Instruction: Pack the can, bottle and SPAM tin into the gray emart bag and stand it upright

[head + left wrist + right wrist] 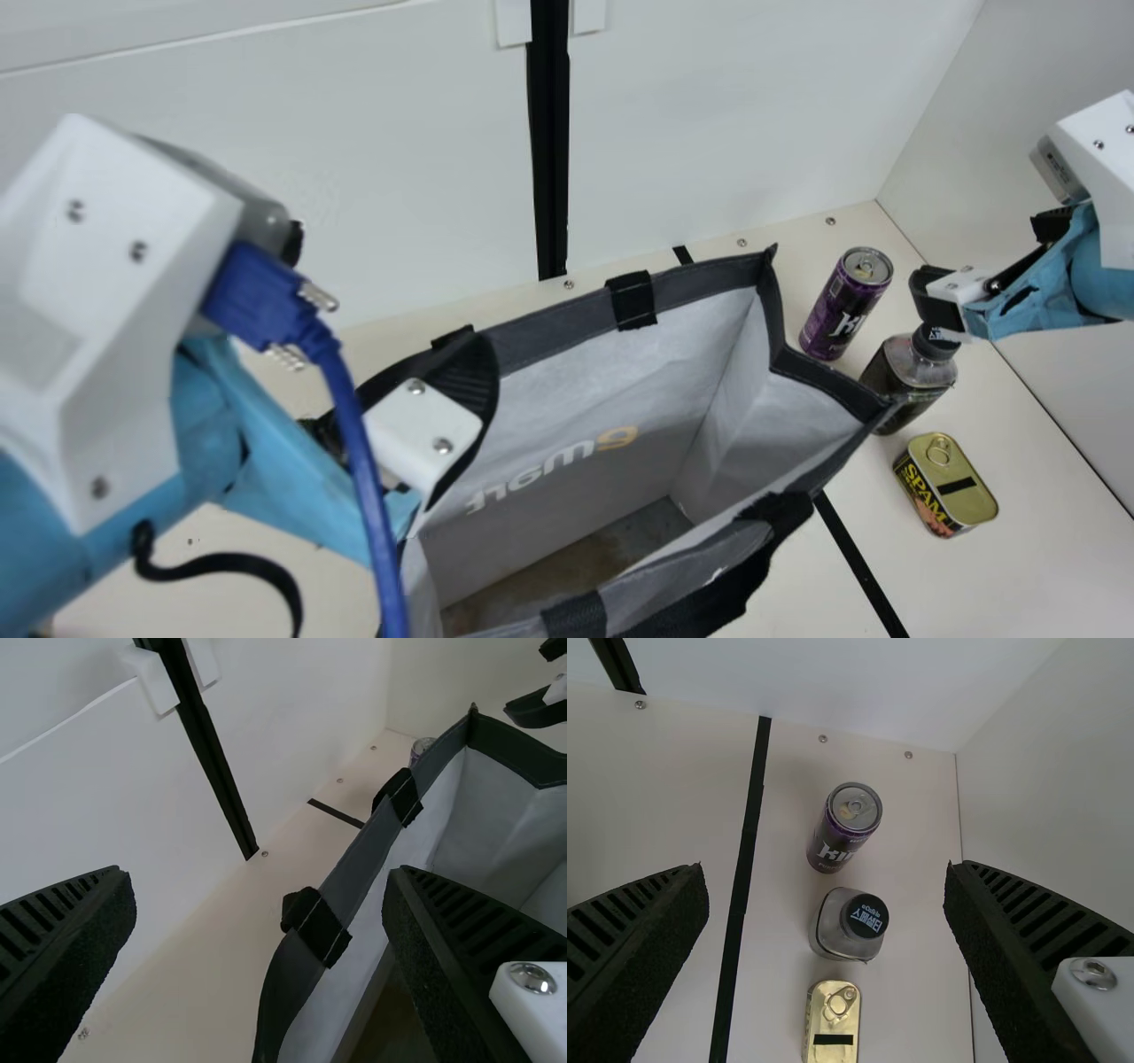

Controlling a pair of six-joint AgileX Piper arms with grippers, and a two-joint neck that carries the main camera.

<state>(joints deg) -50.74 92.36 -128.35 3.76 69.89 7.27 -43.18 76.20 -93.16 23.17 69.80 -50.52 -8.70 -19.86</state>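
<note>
Reaching down from the right arm looks like the likely next move, since its gripper (pixel 826 870) is nearer the bottle (pixel 849 926) than the left gripper (pixel 259 873), which is over at the bag (pixel 611 390). The right fingers are spread, with nothing held, and the bottle stands upright on the table below them, long axis vertical, between the can (pixel 843 828) and the SPAM tin (pixel 832 1023). A descent onto its cap should suit; the neighboring can leaves limited finger room. The left fingers are apart too.

Right of the bag (pixel 549 331), the bottle (pixel 904 370) stands between can (pixel 840 306) and SPAM tin (pixel 950 483).
</note>
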